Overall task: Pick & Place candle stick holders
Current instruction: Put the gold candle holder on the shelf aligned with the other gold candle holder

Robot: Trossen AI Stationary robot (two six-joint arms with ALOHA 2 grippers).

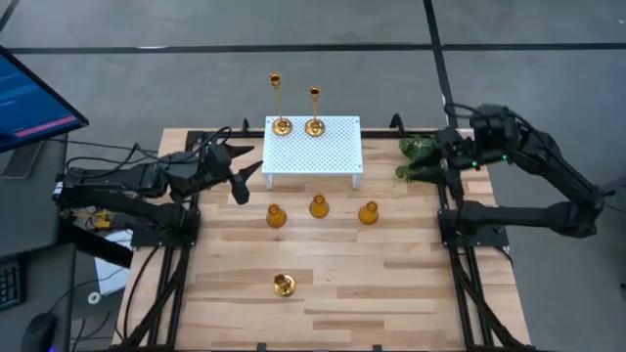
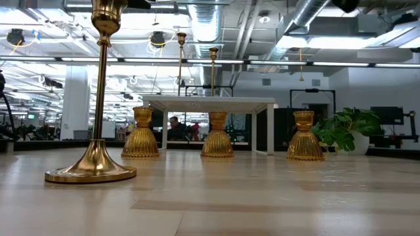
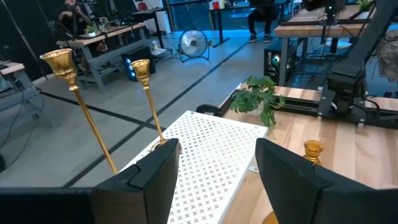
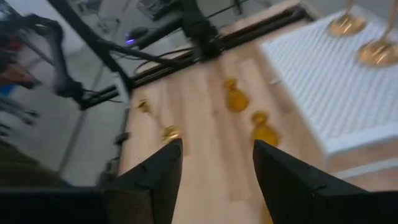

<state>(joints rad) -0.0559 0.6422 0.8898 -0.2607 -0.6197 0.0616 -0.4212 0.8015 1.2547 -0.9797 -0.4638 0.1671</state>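
Two brass candlesticks (image 1: 281, 125) (image 1: 314, 125) stand by their round bases on the far edge of a white perforated stand (image 1: 313, 152). A third brass candlestick (image 1: 284, 285) stands on the table near its front edge and looms large in the low view (image 2: 98, 98). Three amber bulb holders (image 1: 277, 216) (image 1: 319, 206) (image 1: 369, 212) stand in a row in front of the stand. My left gripper (image 1: 246, 177) is open and empty beside the stand's left end. My right gripper (image 1: 432, 162) is open and empty over the plant at the table's right edge.
A green leafy plant (image 1: 419, 158) stands at the far right of the table, under my right gripper. The stand's legs (image 2: 269, 128) rise behind the amber row. Bare wood lies between the amber row and the front candlestick.
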